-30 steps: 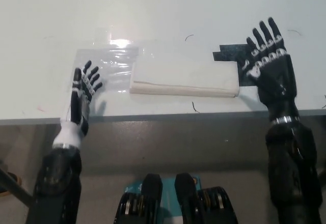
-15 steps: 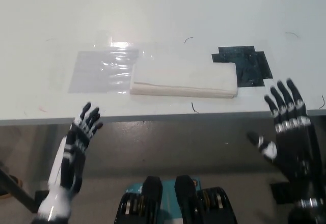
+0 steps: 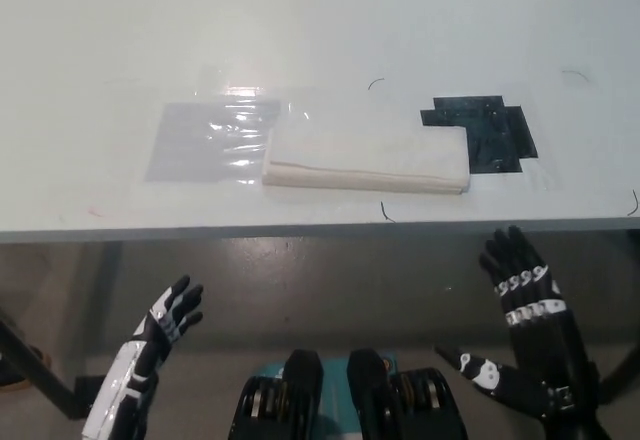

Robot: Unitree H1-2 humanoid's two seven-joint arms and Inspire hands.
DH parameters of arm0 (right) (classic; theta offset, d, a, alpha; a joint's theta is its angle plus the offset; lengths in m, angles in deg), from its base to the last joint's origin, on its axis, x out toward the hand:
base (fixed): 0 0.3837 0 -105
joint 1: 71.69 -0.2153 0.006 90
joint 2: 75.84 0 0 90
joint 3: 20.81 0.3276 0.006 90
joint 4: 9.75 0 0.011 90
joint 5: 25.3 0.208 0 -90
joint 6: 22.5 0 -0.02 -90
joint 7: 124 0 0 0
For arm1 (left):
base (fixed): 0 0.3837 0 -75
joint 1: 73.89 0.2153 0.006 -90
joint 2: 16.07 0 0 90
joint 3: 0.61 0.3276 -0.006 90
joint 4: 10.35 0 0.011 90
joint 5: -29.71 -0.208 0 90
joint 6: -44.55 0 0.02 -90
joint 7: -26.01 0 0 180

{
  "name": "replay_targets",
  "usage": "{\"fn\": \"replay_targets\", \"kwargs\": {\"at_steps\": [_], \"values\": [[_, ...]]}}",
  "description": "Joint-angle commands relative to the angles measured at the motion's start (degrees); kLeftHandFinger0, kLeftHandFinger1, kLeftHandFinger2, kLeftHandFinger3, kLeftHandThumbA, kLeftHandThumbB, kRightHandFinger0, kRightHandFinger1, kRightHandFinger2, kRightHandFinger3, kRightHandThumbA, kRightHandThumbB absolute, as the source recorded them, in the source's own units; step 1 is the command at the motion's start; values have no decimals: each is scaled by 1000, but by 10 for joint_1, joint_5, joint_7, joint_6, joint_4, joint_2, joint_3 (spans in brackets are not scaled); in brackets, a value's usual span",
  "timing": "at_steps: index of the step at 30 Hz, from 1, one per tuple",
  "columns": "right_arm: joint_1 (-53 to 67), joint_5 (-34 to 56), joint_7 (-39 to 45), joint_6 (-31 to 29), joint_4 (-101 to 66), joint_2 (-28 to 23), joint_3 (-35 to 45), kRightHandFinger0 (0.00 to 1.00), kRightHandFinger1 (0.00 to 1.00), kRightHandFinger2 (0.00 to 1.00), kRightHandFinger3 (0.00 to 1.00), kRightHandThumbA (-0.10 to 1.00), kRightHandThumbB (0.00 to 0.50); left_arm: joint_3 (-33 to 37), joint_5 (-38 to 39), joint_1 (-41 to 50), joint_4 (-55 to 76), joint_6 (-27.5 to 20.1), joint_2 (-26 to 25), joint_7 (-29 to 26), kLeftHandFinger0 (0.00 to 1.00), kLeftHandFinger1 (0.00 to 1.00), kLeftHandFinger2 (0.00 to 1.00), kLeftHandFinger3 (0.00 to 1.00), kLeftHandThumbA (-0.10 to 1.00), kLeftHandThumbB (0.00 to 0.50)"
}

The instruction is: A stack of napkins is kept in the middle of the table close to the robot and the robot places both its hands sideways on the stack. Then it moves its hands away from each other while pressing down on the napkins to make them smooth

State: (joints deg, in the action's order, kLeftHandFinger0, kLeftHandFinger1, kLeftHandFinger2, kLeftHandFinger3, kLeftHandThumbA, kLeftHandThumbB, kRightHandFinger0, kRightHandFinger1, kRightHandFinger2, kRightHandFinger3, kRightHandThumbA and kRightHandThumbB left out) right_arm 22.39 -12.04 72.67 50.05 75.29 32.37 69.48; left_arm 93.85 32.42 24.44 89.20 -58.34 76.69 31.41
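Note:
A white stack of napkins (image 3: 368, 154) lies flat near the table's front edge, about the middle. Neither hand touches it. My white left hand (image 3: 160, 330) hangs in front of the table edge at the lower left, fingers spread, holding nothing. My black right hand (image 3: 525, 305) is in front of the table edge at the lower right, also spread open and empty. Both hands are well clear of the stack and higher than the tabletop.
A clear plastic sheet (image 3: 207, 140) lies just left of the stack. A patch of black tape (image 3: 488, 132) sits on the table to the stack's right. The white table (image 3: 320, 30) stretches away behind; its front edge (image 3: 300, 232) runs across the picture.
Both hands have pulled back from beside the stack on the table to in front of the table's front edge, moving toward my body. The napkins stay where they were.

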Motion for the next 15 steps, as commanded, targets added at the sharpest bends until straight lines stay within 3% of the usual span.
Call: {"fn": "replay_targets", "kwargs": {"at_steps": [1, 4, 11, 13, 15], "values": [[-16, -12, -12, -40, 23, -4, 1, 1000, 1000, 1000, 1000, 1000, 284, -10, -23, -21, -21, -22, -3, -1, 1000, 1000, 1000, 1000, 1000, 206], [-21, -13, -12, -49, 50, -7, 3, 1000, 1000, 1000, 1000, 1000, 245, -17, -18, -26, -37, -10, -1, -1, 1000, 1000, 1000, 1000, 1000, 172], [-18, 15, -4, -25, 73, -15, 1, 1000, 1000, 1000, 1000, 1000, 219, -17, -31, -30, -53, 33, -2, 2, 1000, 1000, 1000, 1000, 1000, 124], [-22, 26, -5, -15, 88, -13, 3, 1000, 1000, 1000, 1000, 1000, 212, -16, -26, -32, -49, 82, -9, 12, 1000, 1000, 1000, 1000, 1000, 133], [-26, 20, -11, -17, 94, -13, 4, 1000, 1000, 1000, 1000, 1000, 198, -15, -15, -37, -49, 101, -13, 22, 1000, 1000, 1000, 1000, 1000, 142]]}}
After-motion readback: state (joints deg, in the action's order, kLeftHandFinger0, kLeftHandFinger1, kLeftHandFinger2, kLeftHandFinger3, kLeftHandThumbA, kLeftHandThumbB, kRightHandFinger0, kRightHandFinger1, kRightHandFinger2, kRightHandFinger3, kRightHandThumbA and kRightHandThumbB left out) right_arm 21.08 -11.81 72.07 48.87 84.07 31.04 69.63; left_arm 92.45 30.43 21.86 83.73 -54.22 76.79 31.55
